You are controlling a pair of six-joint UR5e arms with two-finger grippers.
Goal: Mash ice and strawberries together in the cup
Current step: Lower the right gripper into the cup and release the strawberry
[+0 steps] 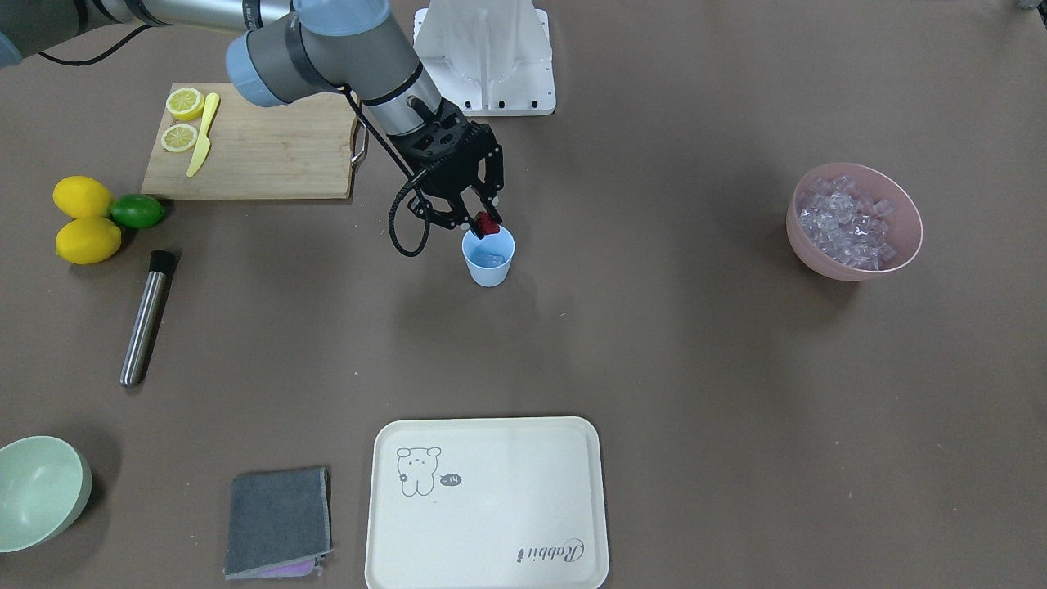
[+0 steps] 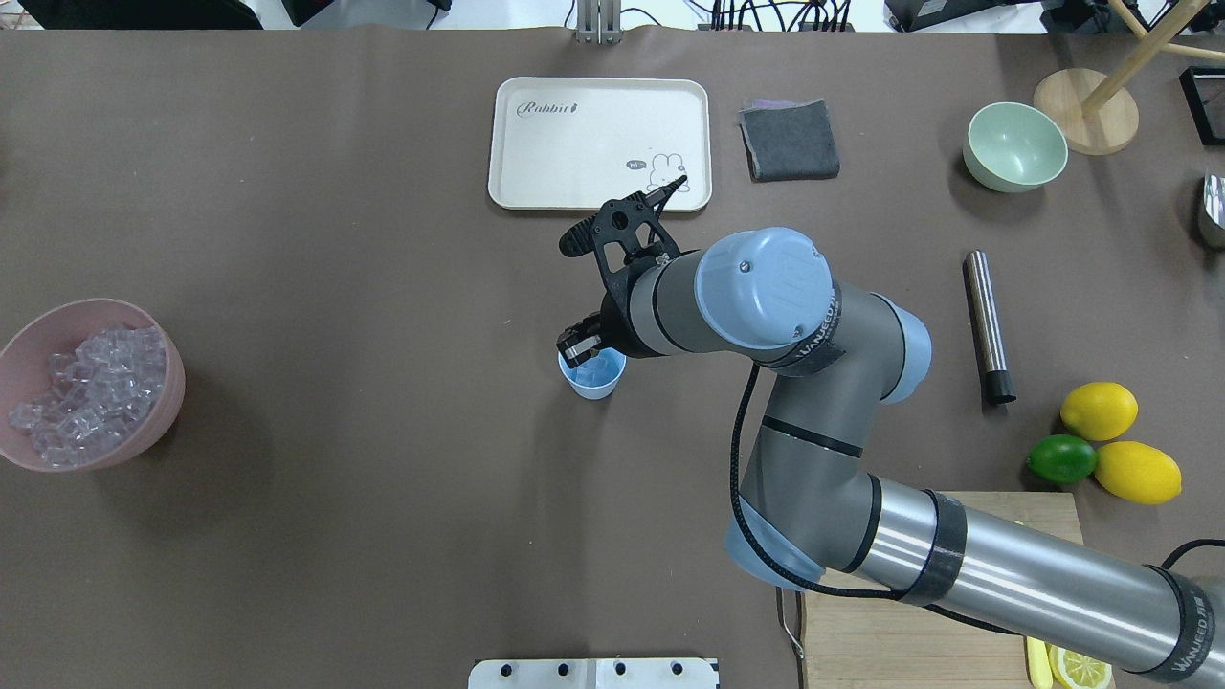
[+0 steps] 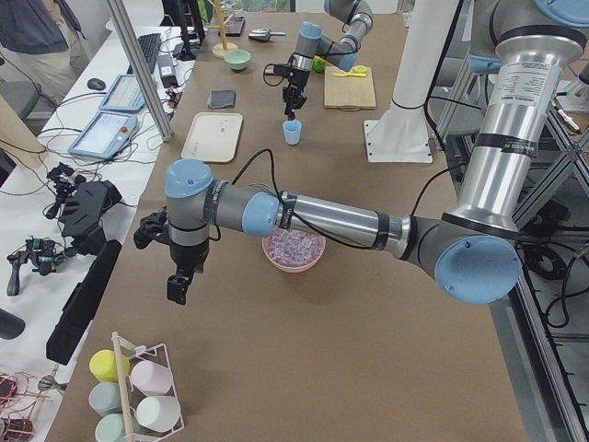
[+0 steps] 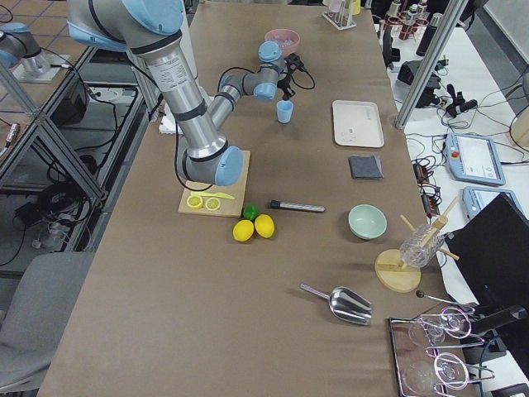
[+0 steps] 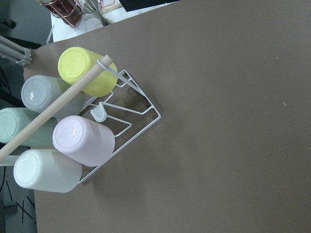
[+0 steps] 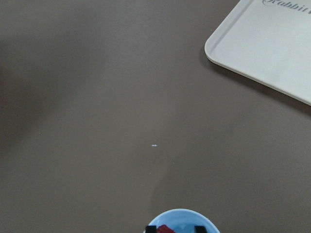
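Evidently the right claw (image 1: pixel 484 221), clamped on the strawberry (image 1: pixel 488 226), hangs over the cup (image 1: pixel 491 276) mid-surface (image 1: pixel 671 352) to drop it onto the ice (image 1: pixel 489 258); the left claw (image 3: pixel 177 291) hangs empty, but whether it is open or closed I cannot judge.

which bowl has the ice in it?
The pink bowl, piled with clear ice cubes; the pale green bowl looks empty.

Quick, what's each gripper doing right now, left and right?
Right gripper: closed on the strawberry, just above the cup.
Left gripper: empty, well above the table; seen only from the side, cannot tell whether open or closed.
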